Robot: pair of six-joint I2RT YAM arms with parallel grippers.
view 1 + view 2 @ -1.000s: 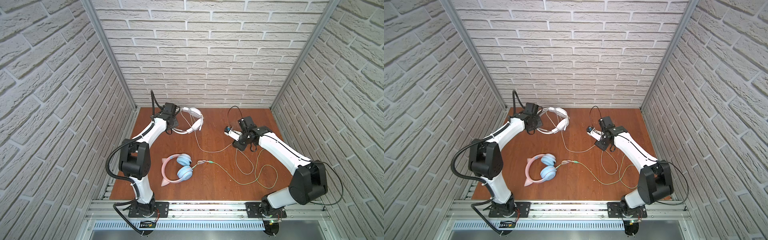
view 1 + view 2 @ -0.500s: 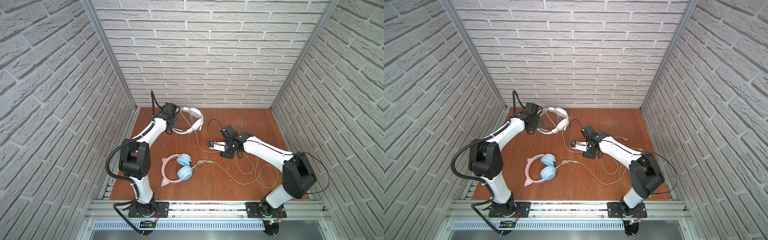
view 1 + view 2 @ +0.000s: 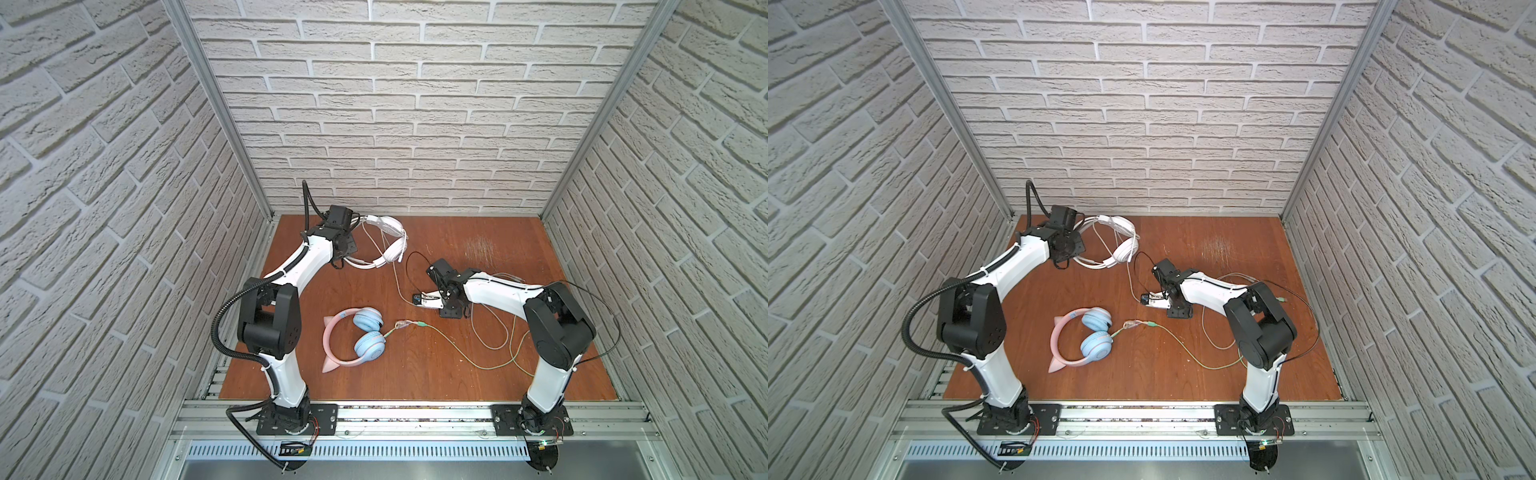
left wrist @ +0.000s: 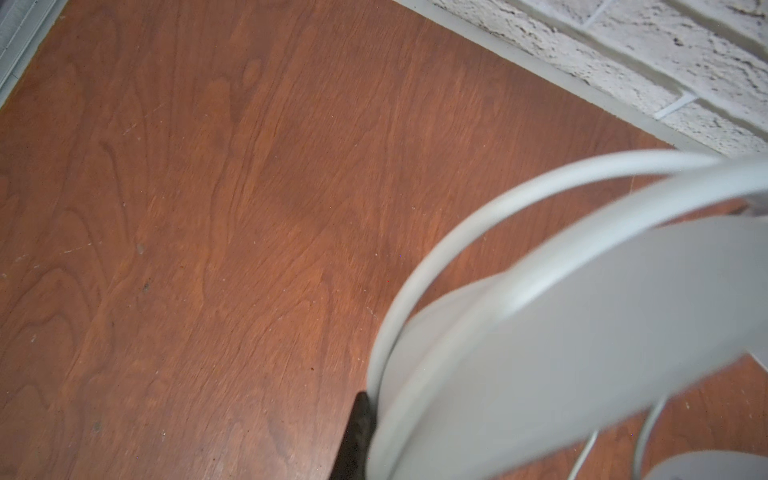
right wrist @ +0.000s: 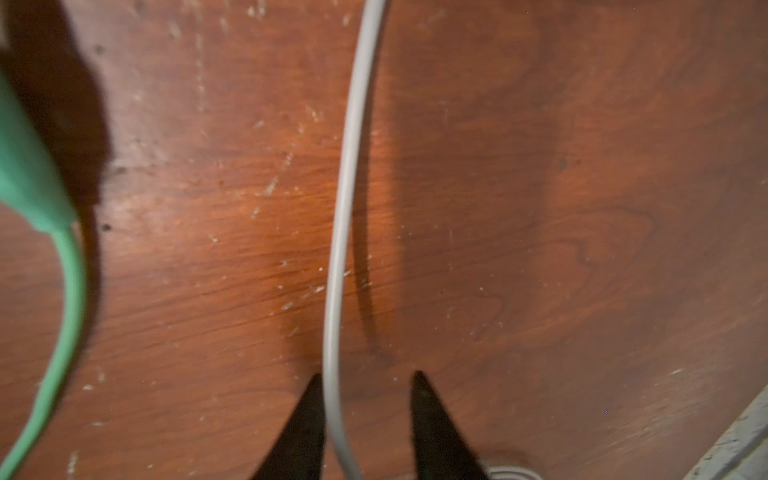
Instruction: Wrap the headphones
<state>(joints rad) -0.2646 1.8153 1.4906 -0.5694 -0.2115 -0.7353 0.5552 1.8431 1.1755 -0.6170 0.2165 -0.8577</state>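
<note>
A brown table seen from above, closed in by brick-pattern walls on the left, far and right sides.

At far left, close to the corner, the left gripper is clamped on the band of the white headphones. The wrist covers its fingers in both top views. The wrist view shows only one dark fingertip against the blurred band, which is cut off at the frame edge.

The pale cable runs from the white headphones nearward toward the middle.

At near centre-left the pink headphones lie flat, well apart from both grippers. Their green cable trails right in loose loops, partly hidden behind the right arm.

Right of centre, the right gripper sits low over the table with its fingers parted. The pale cable lies between them, touching one finger but not pinched.

Open wood lies at the far right and along the near edge.
</note>
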